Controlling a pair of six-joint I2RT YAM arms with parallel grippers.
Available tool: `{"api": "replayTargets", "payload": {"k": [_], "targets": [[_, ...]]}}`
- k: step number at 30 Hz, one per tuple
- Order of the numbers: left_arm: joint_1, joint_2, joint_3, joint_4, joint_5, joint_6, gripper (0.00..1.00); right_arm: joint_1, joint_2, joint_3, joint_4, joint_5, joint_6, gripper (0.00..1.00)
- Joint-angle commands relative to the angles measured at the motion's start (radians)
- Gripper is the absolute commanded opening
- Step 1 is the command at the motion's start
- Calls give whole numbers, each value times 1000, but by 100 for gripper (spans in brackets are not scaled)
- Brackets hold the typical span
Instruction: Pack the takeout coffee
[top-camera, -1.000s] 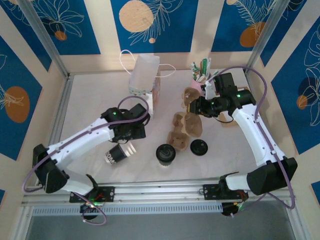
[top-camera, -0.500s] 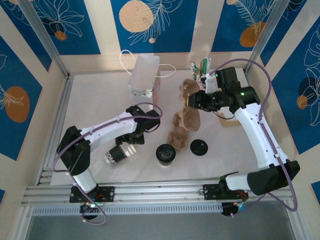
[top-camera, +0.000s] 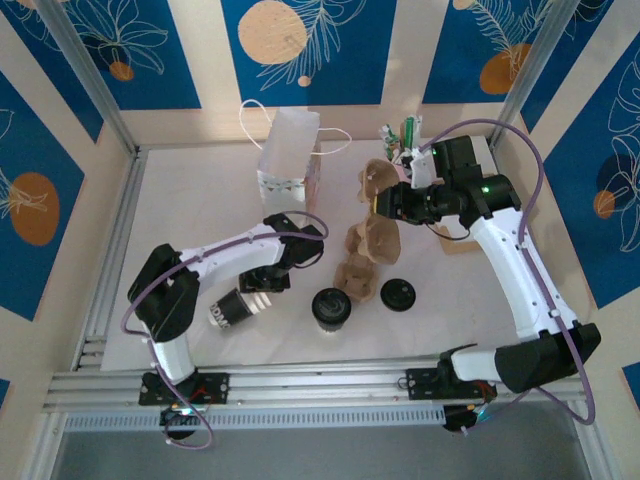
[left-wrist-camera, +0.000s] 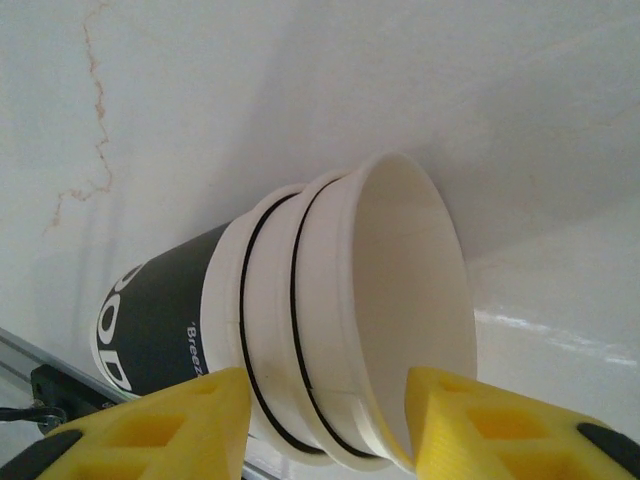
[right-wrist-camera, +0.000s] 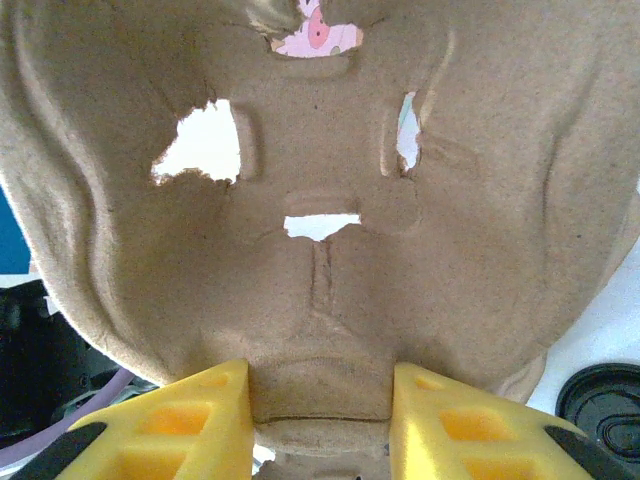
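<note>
Top external: shows black-lidded cream-and-dark paper coffee cup (top-camera: 331, 305) unpacked.
Grips brown pulp carrier (right-wrist-camera: 330, 300) with right claw (right-wrist-camera: 320, 400), spreads left claw (left-wrist-camera: 320, 420) round lidless cream paper cup (left-wrist-camera: 400, 290).

My left pincer (left-wrist-camera: 325, 388) has both yellow fingers (left-wrist-camera: 150, 430) running off the bottom edge. The near side of the nested cups (left-wrist-camera: 380, 290) lying just ahead drops behind them. The lettering (left-wrist-camera: 115, 345) on the cups' dark band curls out of sight and is cut by the left finger, so I cannot read it whole.

At my right pincer (right-wrist-camera: 318, 400) the pulp carrier (right-wrist-camera: 320, 150) sits so close that its outline leaves the frame above and at both sides. The pink scraps (right-wrist-camera: 315, 38) seen through its holes are too little to name. A black lid (right-wrist-camera: 600, 405), right of that pincer, is clipped by the edge.
</note>
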Motion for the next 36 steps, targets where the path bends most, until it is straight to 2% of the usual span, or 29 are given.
{"api": "replayTargets", "payload": {"k": [1,13,19,24,31,36], "targets": [[9,15,-21,-37,13,-21,40,-13,-29,-23,1,-41,-10,36],[16,21,11,-77,-2,-9,8,-38,-47,-52,7,-58,-16,36],[18,-21,43,-131,-44,-17,1,-42,-51,-57,7,-58,-17,36],[49,-100,45,-157,-86,-20,0,-43,-53,-51,0,-58,-16,36],[185,-262,-26,-120,-118,45,0,-41,-64,-45,-18,-52,-17,36],[344,-395,-71,-44,-128,153,0,-42,-71,-38,-34,-45,-17,36]]}}
